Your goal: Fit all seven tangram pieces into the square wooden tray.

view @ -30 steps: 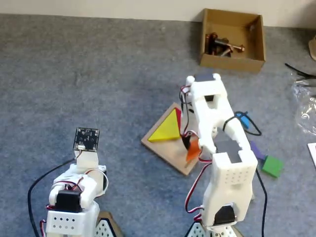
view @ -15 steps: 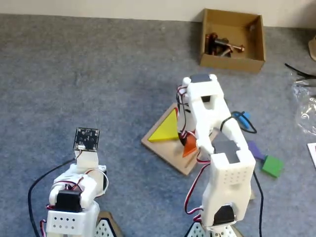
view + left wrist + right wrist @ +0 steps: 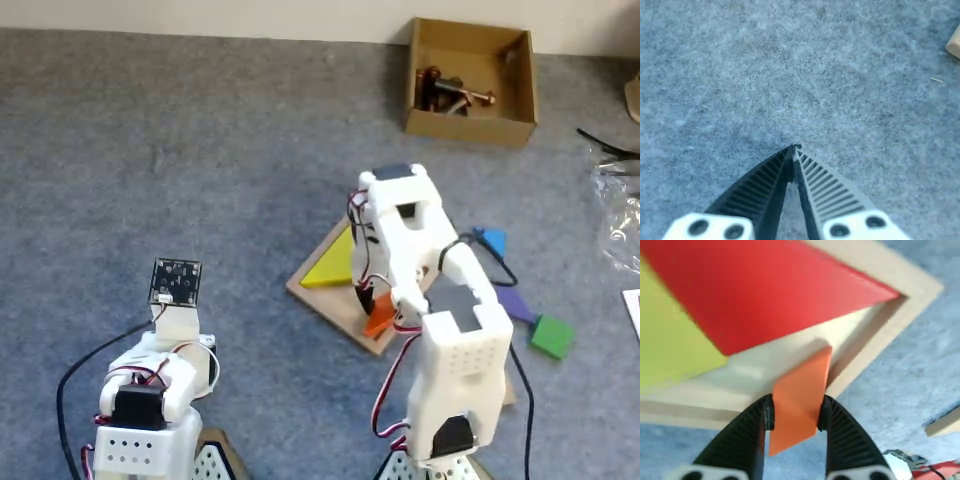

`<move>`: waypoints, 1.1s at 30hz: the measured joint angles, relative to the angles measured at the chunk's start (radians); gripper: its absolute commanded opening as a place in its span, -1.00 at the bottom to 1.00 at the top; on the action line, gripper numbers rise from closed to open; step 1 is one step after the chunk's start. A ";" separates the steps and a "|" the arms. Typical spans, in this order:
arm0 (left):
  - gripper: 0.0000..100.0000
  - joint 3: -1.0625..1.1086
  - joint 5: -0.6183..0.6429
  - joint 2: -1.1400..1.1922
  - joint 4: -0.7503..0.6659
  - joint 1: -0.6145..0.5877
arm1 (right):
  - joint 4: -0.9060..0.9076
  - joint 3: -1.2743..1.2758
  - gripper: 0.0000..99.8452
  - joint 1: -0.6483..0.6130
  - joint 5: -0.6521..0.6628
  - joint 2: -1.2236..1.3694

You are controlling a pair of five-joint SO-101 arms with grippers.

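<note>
The square wooden tray (image 3: 320, 292) lies on the carpet with a yellow triangle (image 3: 333, 263) in it. My right wrist view shows that yellow triangle (image 3: 670, 345) beside a red triangle (image 3: 765, 295) inside the tray (image 3: 880, 340). My right gripper (image 3: 795, 415) is shut on an orange piece (image 3: 800, 395), held just above the tray's bare floor near a corner; the high view shows the orange piece (image 3: 379, 318) under the arm. A blue piece (image 3: 492, 240), a purple piece (image 3: 518, 303) and a green piece (image 3: 551, 336) lie on the carpet right of the tray. My left gripper (image 3: 794, 150) hovers shut over bare carpet.
A cardboard box (image 3: 470, 80) with small metal parts stands at the back. Clear plastic wrap (image 3: 620, 215) and a cable lie at the right edge. A wooden corner (image 3: 954, 44) shows at the border of the left wrist view. Open carpet spreads to the left.
My right arm has swung left and lowered, carrying the orange piece from the tray's right edge to over its inside. The left arm has not moved.
</note>
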 measured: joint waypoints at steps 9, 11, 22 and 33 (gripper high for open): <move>-0.99 0.000 0.000 0.000 0.000 0.000 | -0.121 0.025 -0.97 0.046 -0.040 -0.023; -0.99 0.000 0.000 0.000 0.000 0.000 | -0.146 0.025 -0.97 0.069 -0.071 -0.025; -0.99 0.000 0.000 0.000 0.000 0.000 | -0.198 0.025 -0.97 0.149 -0.095 -0.026; -0.99 0.000 0.000 0.000 0.000 0.000 | -0.238 0.023 -0.97 0.216 -0.094 -0.026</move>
